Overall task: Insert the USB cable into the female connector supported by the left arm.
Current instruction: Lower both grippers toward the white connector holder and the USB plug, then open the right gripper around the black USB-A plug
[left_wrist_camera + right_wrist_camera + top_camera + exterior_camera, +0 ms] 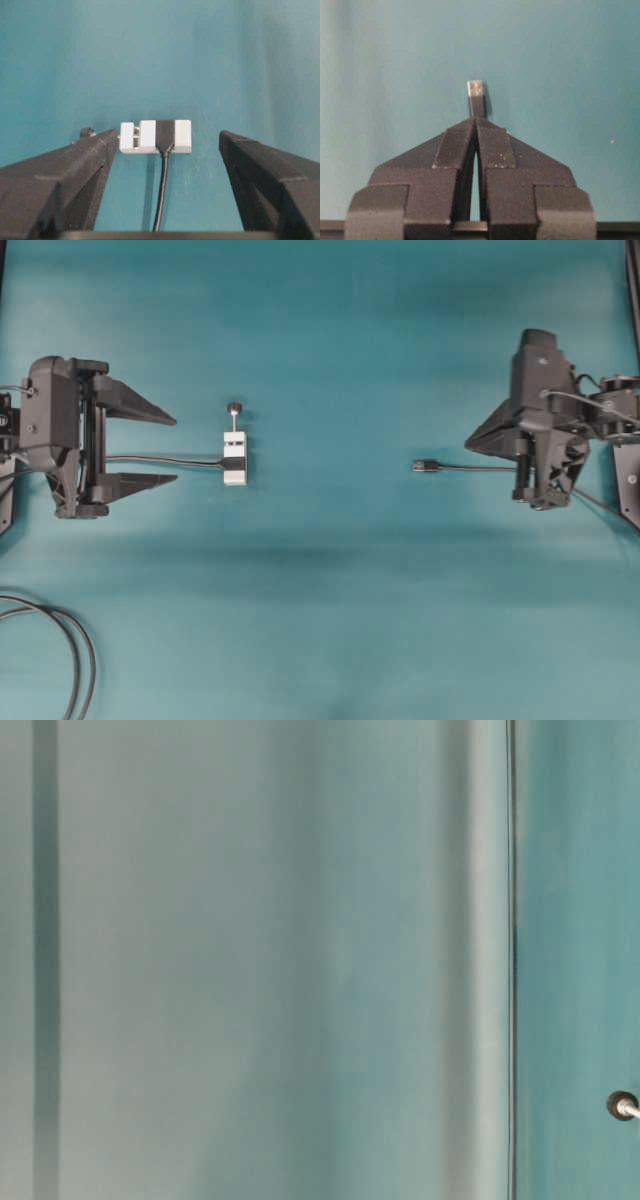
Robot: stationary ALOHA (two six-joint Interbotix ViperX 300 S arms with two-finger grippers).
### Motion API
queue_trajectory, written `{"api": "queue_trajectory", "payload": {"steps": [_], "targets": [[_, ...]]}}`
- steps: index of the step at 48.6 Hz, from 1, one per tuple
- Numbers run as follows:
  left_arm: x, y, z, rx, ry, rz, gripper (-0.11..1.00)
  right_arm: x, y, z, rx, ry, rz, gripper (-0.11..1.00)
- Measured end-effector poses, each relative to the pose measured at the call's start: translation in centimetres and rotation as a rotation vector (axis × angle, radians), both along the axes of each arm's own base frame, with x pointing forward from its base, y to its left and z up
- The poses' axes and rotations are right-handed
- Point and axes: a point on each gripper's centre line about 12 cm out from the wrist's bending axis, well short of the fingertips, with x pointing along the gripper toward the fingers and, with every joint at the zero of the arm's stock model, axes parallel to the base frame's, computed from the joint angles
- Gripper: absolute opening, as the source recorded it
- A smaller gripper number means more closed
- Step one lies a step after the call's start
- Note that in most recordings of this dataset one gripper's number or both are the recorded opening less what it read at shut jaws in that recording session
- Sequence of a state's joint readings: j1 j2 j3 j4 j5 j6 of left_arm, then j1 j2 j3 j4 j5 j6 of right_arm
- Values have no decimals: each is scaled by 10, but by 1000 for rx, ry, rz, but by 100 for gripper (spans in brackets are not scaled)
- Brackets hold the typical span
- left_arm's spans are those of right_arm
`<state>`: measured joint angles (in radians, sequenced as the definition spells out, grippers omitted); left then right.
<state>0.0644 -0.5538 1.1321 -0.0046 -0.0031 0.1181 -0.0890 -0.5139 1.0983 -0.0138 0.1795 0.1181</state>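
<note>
Facing inward, L fingers (140,447) spread.

Matt teal table (330,620), white plastic female connector (234,458) – grainy black fingers (65,175)

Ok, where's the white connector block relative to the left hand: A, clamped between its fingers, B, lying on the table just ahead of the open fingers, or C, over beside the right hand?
B: the female connector lies beyond the left hand, untouched by its spread fingers.
</note>
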Motion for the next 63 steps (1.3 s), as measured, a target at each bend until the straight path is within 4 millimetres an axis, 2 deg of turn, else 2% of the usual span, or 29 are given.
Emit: {"api": "queue_trajectory", "payload": {"steps": [4, 12, 15, 35, 43, 63], "targets": [[0, 0, -1, 0, 2, 2, 84, 4, 0, -4, -5, -6, 4, 17], [-1, 0, -1, 0, 3, 2, 75, 5, 0, -13, -16, -22, 13, 57], [-1, 0, -1, 0, 3, 2, 68, 5, 0, -18, -15, -17, 13, 64], [-3, 0, -4, -2, 11, 2, 65, 15, -1, -49, -16, 12, 25, 61], [-4, -1, -6, -16, 13, 9, 65, 22, -1, -56, -18, -26, 30, 61], [-4, -3, -6, -24, 12, 5, 65, 10, -4, -71, -13, -79, 9, 61]]}}
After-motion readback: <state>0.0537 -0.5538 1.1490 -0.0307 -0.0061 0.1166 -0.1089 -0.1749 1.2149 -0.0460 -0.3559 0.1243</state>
